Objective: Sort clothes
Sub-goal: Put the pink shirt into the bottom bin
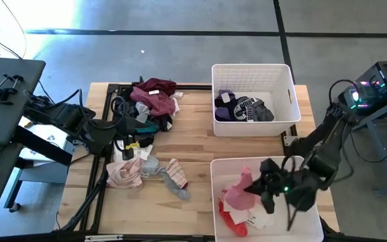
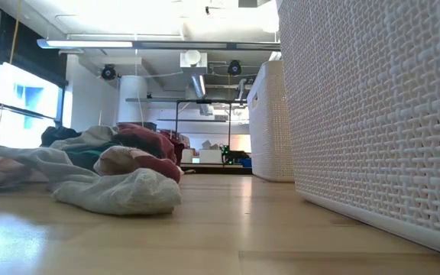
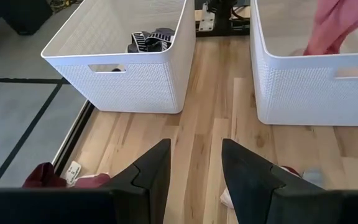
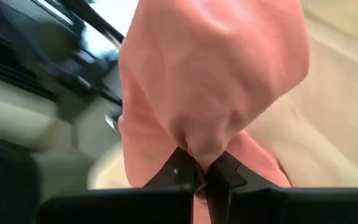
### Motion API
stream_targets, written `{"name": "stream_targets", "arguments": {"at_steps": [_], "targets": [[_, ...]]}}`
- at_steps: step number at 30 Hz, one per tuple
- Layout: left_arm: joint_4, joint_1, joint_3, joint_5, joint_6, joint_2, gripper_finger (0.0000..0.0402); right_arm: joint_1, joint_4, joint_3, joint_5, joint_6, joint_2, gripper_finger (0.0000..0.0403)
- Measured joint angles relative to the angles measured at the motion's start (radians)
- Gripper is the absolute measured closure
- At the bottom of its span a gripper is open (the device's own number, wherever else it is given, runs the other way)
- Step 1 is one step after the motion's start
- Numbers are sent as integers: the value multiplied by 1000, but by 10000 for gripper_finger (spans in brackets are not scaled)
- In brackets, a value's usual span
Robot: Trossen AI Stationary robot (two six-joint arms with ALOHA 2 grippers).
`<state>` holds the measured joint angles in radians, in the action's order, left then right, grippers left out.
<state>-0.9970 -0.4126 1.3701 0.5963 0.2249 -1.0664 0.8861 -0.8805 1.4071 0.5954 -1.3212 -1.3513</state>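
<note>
Holding pink garment (image 4: 210,81) pinched in my right gripper (image 4: 199,171) above near bin (image 1: 215,176). Left gripper (image 3: 194,171), fingers parted and empty, hovers over clothes pile (image 1: 146,111) at table's left.

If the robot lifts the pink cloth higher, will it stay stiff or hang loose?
The pink soft fabric garment is pinched by the shut right tool and drapes in folds, so it will likely hang floppy. It looks thin, so probably light. Over the near white plastic bin, a trailing end might catch the rim.
</note>
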Motion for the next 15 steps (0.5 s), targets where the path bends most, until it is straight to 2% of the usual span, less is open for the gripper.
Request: {"name": "stream_targets", "arguments": {"at_steps": [7,15], "targets": [[0,0,0,1,0,0,269,13,-222,0,-176,-242,-113,402],[-20,0,0,2,0,0,269,13,-243,0,-390,-371,-226,402]]}}
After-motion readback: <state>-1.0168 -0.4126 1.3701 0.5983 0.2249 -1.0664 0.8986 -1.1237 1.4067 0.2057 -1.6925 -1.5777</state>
